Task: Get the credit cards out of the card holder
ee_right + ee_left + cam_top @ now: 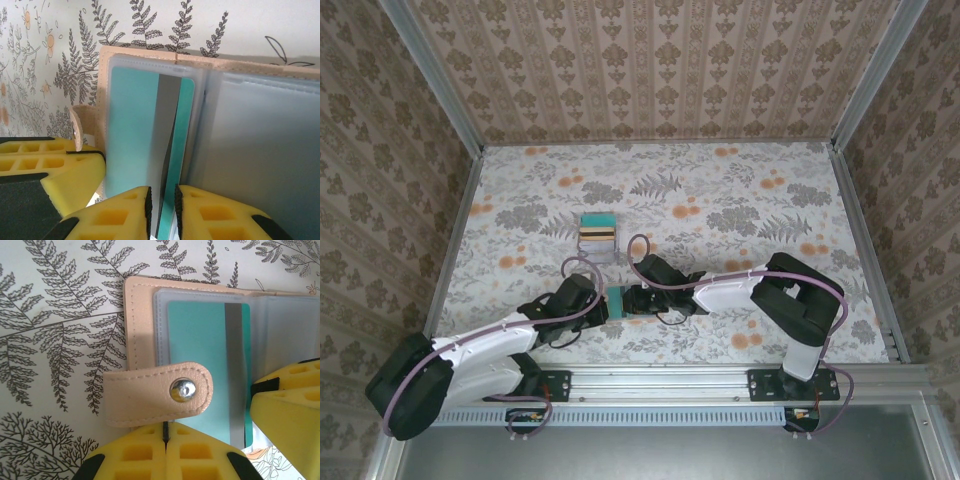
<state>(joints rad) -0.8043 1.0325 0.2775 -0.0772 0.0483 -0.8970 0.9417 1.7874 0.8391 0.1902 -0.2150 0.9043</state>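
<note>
- Firstly, the left gripper (165, 442) is clamped shut on the near edge of the tan card holder (141, 315), which lies open on the floral table (60, 315); it should pin firmly.
- The teal card (131, 125) sits in the holder's clear sleeve (150, 63).
- The right gripper (163, 207) is still part open around that card's edge; it should pull straight along the sleeve, without twisting.

Top external: high behind the bases, looking down over the whole table (740, 200).
Wrist views: close, facing each other, sharing the card holder (142, 325).

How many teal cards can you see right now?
2. One teal card tops the pile mid-table; the second teal card sits in the holder, between the right gripper's open fingers. More may be hidden.
</note>
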